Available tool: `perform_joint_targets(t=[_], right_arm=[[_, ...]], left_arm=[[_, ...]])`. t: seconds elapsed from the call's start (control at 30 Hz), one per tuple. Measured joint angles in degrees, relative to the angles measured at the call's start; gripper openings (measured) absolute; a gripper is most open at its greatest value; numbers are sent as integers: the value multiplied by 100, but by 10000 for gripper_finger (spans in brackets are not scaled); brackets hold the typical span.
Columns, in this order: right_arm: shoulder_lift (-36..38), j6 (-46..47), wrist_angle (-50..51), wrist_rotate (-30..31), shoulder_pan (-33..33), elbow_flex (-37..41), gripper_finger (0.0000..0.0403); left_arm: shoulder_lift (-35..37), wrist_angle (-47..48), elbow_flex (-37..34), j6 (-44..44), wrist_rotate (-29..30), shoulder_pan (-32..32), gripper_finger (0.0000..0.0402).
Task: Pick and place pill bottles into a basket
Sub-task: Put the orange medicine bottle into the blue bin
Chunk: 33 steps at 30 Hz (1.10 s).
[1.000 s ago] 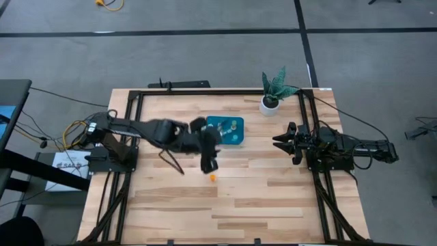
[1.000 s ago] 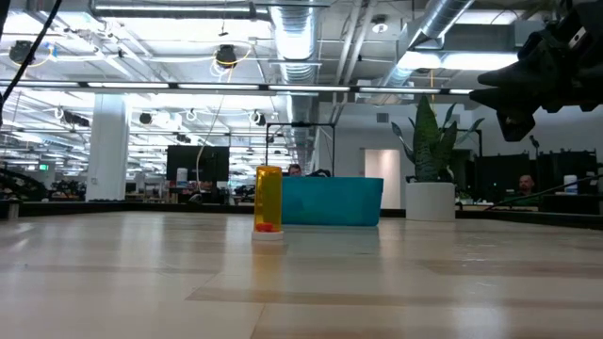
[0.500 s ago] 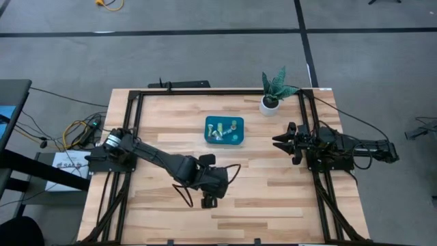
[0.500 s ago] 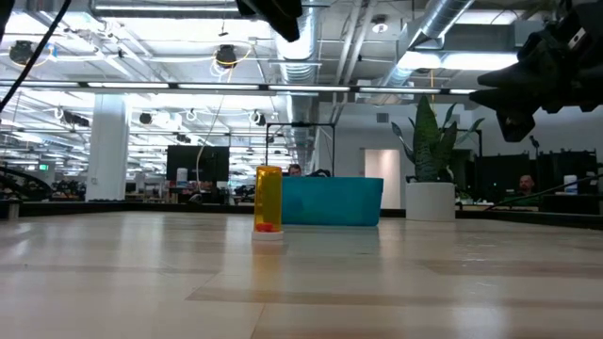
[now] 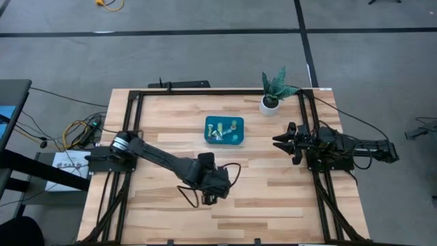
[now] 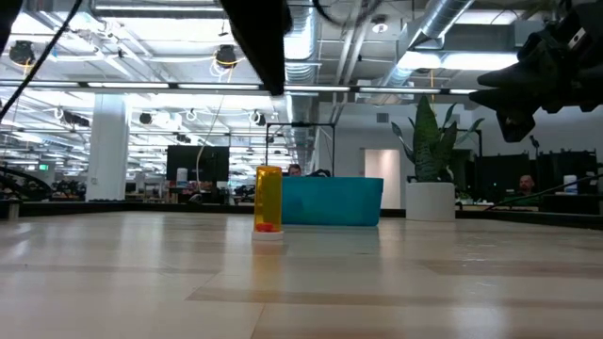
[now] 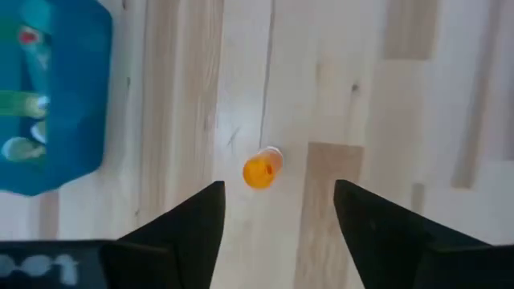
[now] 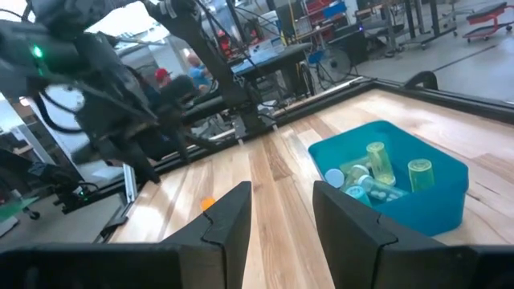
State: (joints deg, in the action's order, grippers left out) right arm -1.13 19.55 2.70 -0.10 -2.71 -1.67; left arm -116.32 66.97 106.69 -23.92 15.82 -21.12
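Left wrist view shows the left gripper (image 7: pixel 277 213) with its jaws spread apart and holding nothing, looking down on the orange pill bottle (image 7: pixel 261 169), which stands upright on the desk (image 7: pixel 450 96), probably to line up a grasp. The teal basket (image 7: pixel 76 120) lies apart and already holds several bottles. The right gripper (image 5: pixel 281 139) waits released by the potted plant (image 5: pixel 273 92). No writing can be read.

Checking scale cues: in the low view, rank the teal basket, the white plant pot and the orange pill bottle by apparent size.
1. Basket, widest by far.
2 and 3. White pot and orange pill bottle: similar apparent size, and the bottle stands nearer the camera, so unranked.
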Motion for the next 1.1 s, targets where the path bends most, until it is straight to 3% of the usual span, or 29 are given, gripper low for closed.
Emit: perform_joint_targets(t=[0.3, 0.73, 1.1], right_arm=[[2, 0, 0, -2, 1, 0, 129], [0, 0, 2, -2, 1, 0, 129], [0, 0, 2, -2, 0, 0, 129]], left_arm=[[-558, -194, -13, 4, -8, 228, 233], [-592, 29, -9, -25, -639, 351, 229], [-711, -3, -15, 76, -552, 356, 229]])
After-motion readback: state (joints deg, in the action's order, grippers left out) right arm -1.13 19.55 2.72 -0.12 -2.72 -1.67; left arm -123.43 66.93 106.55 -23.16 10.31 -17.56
